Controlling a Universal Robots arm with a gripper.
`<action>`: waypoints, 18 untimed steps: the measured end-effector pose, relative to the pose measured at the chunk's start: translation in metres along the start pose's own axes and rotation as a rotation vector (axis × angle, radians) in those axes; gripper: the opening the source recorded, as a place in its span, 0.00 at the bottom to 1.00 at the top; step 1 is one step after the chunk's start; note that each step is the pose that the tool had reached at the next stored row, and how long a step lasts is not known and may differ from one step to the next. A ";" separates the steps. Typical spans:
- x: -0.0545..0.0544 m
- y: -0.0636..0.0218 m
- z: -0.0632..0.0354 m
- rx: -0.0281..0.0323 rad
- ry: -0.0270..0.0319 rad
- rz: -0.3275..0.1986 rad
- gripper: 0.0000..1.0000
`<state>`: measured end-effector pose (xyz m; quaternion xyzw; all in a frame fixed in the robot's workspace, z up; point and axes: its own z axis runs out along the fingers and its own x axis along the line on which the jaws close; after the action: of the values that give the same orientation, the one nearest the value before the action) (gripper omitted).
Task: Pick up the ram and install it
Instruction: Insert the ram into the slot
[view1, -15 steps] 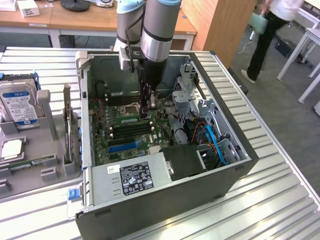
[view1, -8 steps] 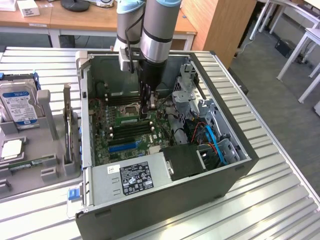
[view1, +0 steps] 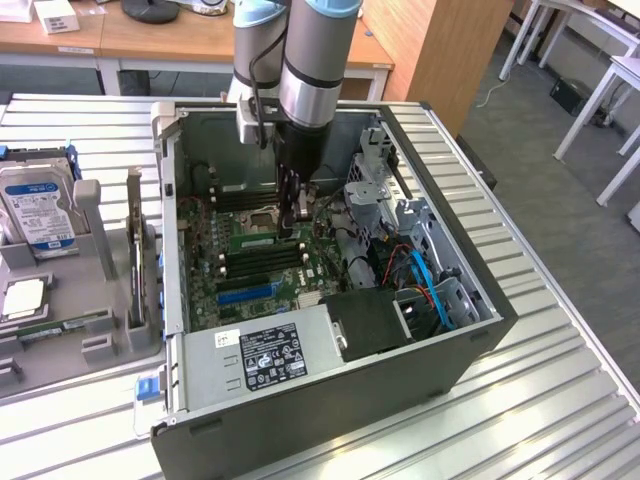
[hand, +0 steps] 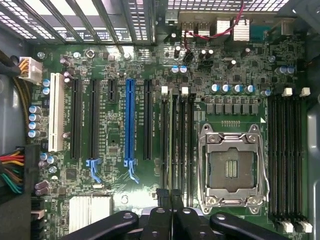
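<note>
Green ram (view1: 265, 241) standing in a motherboard (hand: 150, 70) slot, directly beneath the gripper (view1: 293, 228), jaws closed together, contact unclear.

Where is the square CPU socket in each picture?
Exterior view: the CPU socket lies on the motherboard, just to the exterior view's left of the end effector.
Wrist view: the CPU socket sits between two groups of black memory slots.
Shared landmark: the blue slot.

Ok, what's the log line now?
hand | low over motherboard memory slots | ram | at slots beneath hand, beside CPU socket
</note>
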<state>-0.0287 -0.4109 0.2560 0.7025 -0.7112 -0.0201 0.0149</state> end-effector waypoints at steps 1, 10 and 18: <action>0.000 0.0000 0.0010 0.0000 0.0000 0.000 0.12; 0.000 -0.0003 0.0063 0.0001 -0.0002 0.000 0.12; 0.000 -0.0004 0.0100 0.0000 0.0000 0.000 0.12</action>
<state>-0.0288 -0.4110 0.2460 0.7024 -0.7113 -0.0201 0.0149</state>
